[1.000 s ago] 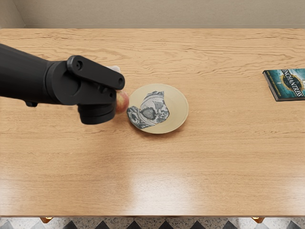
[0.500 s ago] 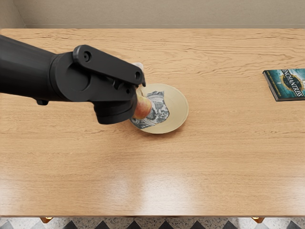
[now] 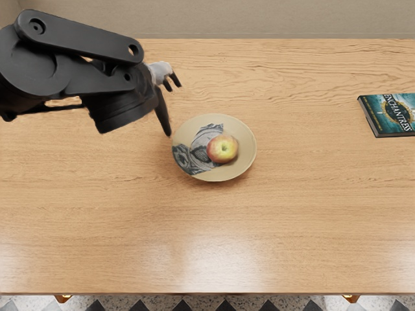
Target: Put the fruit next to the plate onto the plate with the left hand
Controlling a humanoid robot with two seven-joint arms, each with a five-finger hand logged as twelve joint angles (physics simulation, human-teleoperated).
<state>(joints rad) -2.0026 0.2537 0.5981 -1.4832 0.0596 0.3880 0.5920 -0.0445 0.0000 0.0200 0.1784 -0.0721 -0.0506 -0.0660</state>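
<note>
Apple (image 3: 222, 148), one, lies on the one plate (image 3: 246, 154), just right of the left hand (image 3: 161, 78) and clear of it. It is round, with no long axis, and its heading cannot be told. The hand's fingers are spread and hold nothing. One book (image 3: 388, 114) lies far to the hand's right.
</note>
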